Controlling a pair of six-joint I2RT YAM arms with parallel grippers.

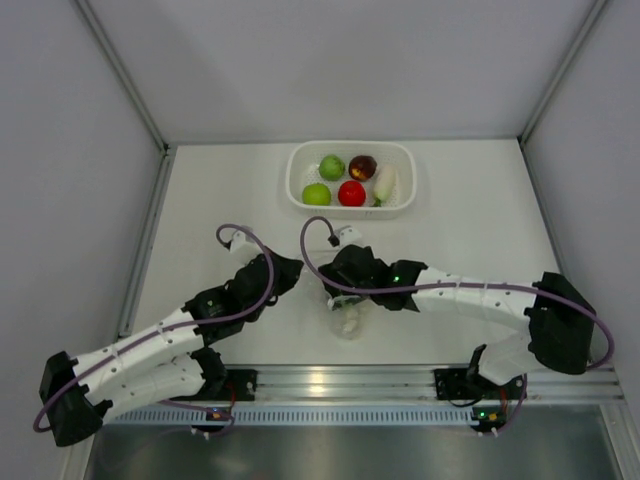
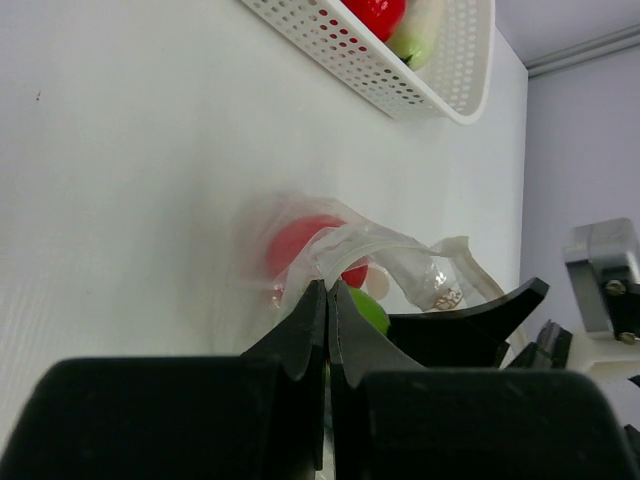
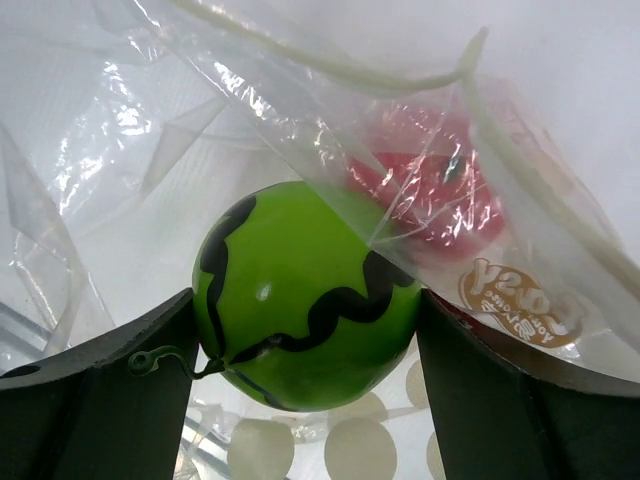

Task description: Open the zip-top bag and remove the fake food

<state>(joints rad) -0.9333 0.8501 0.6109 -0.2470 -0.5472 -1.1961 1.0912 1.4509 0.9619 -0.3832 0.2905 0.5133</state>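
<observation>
The clear zip-top bag [image 1: 346, 318] lies on the white table between my two arms, and its mouth is lifted. My left gripper [image 2: 328, 285] is shut on the bag's upper edge [image 2: 400, 248]. My right gripper [image 3: 305, 293] reaches into the bag, its jaws pressed against both sides of a green ball with black wavy stripes [image 3: 300, 270]. A red piece [image 3: 435, 190] sits behind the plastic, also seen as the red piece [image 2: 295, 245] in the left wrist view. More fake food lies in the white basket [image 1: 298, 182]: two green balls, a red one [image 1: 351, 193], a maroon one [image 1: 362, 166] and a white piece [image 1: 385, 182].
The basket stands at the back of the table, a short way beyond both grippers. Grey walls close in the table on the left, right and back. An aluminium rail [image 1: 330, 382] with the arm bases runs along the near edge.
</observation>
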